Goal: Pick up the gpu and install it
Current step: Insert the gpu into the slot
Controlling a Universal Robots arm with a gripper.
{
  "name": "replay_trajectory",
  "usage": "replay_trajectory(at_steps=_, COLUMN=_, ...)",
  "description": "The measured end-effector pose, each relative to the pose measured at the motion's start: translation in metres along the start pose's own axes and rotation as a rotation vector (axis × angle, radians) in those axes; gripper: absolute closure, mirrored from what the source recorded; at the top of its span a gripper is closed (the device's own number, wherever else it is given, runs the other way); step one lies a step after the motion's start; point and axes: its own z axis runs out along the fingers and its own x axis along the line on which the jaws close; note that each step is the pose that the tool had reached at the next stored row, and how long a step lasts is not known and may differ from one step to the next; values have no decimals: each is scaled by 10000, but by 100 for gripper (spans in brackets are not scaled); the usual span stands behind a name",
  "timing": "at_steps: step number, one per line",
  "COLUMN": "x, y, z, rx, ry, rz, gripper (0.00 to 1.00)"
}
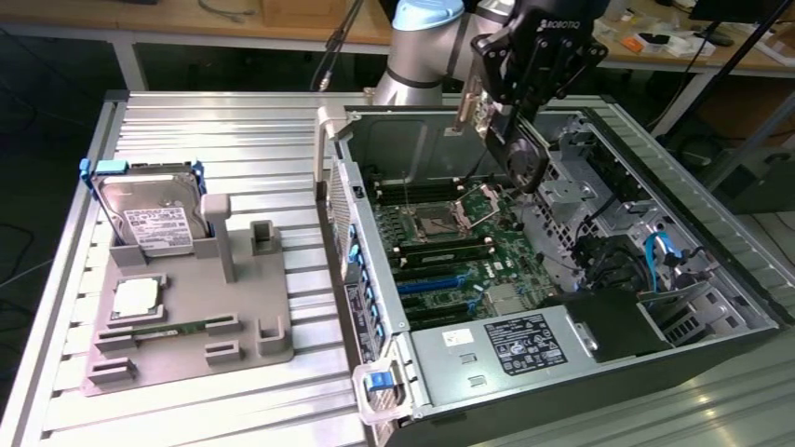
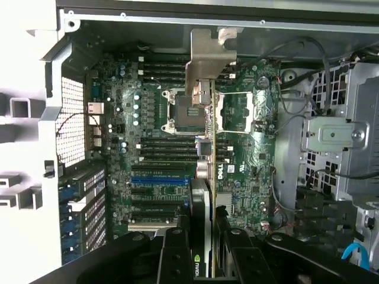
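- Gripper [image 1: 523, 110] fingers [image 2: 176, 255] are closed narrow on the gpu [image 1: 519, 154], pinching the card's dark cooler end.
- The gpu [image 2: 200, 198] hangs on edge over the open computer case [image 1: 338, 191], above its motherboard [image 1: 437, 272].
- Seen from the wrist, its silver bracket [image 2: 210, 59] reaches towards the case's rear wall, and the board's edge crosses beside the CPU socket [image 2: 180, 109].
- Outside the case, on the exterior view's left, a hard drive [image 1: 155, 219] with a blue-handled frame stands in a grey fixture [image 1: 186, 331].
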Motion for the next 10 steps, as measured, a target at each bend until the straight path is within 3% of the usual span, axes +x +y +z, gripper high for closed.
replay_trajectory(at_steps=10, x=1, y=0, z=12, rx=-88, ry=-102, rz=-1964, gripper=73)
